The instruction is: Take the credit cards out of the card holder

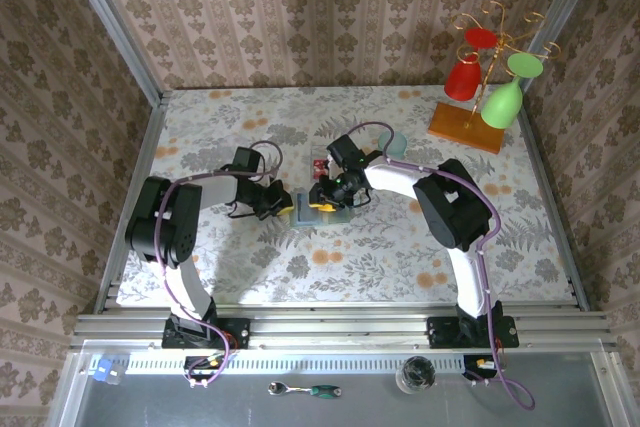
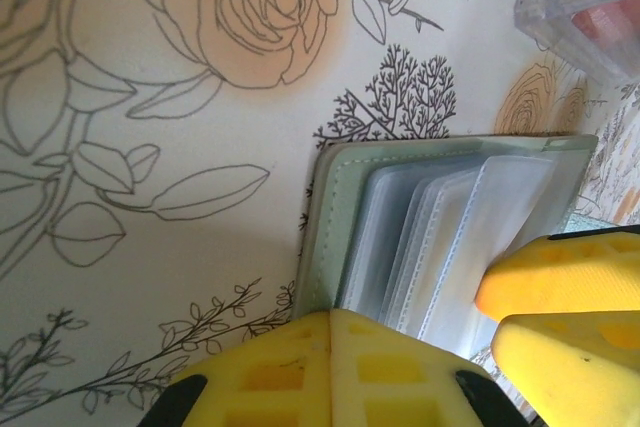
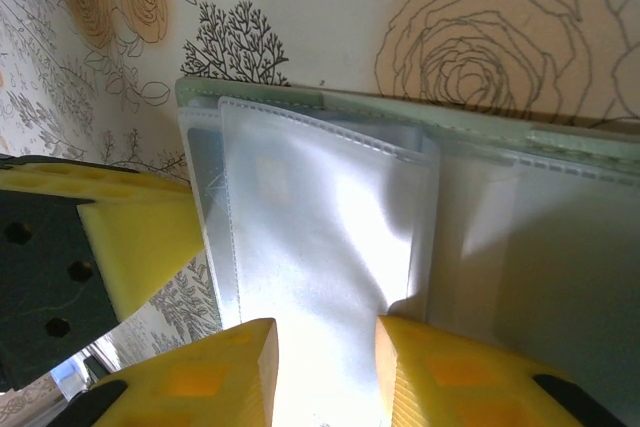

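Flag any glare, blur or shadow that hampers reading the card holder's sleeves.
Right wrist: white glare washes out the clear sleeve between the right pincer fingers. Left wrist: card holder sharp, near yellow fingers blurred. Top external: even light, soft shadows, holder tiny.

Walls: beige damask wallpaper with vertical stripes, closing in three sides.
Counter: white, printed with orange roses and grey leaves.
Rails: aluminium, along the near edge; slanting posts at the back corners.
Light: bright, even, with soft shadows.
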You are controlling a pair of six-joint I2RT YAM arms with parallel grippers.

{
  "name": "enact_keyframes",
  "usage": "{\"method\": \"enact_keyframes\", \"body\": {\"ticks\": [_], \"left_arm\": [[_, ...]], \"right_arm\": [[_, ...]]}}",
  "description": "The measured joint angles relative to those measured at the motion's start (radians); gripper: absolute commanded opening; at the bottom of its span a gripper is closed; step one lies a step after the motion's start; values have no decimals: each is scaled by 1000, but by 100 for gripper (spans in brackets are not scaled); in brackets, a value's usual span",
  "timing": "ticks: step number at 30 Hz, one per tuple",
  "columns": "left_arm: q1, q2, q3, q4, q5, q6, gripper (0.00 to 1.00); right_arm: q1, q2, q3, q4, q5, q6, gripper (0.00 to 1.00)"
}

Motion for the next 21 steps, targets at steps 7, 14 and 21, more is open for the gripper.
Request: {"method": "enact_keyframes", "body": {"ticks": [7,14,21], "left_arm": [[11,12,17,-18,2,14,7],[12,16,25,-31,4,26,7],[17,17,38,-51,-6,31,7]], "right_arm": [[-4,0,-5,-1,0,-10,31],[-10,-2,-16,0,0,-17,31],[-15,-6,-36,22,-2,-14,30]]}}
